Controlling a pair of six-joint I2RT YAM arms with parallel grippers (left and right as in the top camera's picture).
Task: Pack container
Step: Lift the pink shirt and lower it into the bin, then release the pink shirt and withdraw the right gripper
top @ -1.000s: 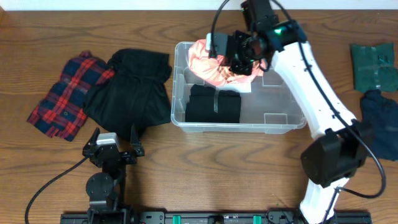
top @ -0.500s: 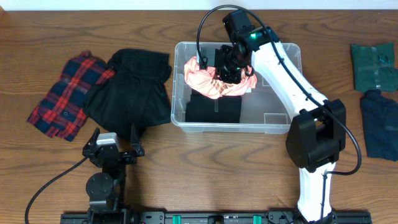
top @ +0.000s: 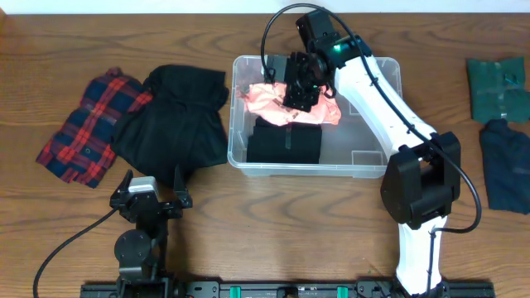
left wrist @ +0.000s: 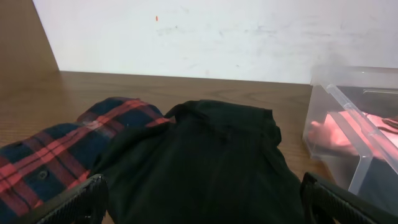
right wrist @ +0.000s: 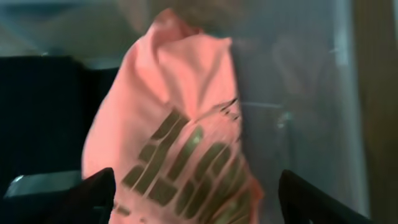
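While the right pincer [top: 298, 93] hovers spread over a pink shirt [top: 273, 103] inside the container [top: 364, 136], just 12 o'clock of counter [top: 273, 215] centre, the left pincer [top: 151, 184] rests spread at 9 o'clock.

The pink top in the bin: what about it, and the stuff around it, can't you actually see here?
- Pink top: print blurred in the right wrist view; overhead, the right gripper covers its middle.
- Black clothes in the container: pink top overlaps them overhead; count unclear.
- Blue garment: cut by the overhead's right edge.
- Plaid shirt: partly under the black garment, overhead.
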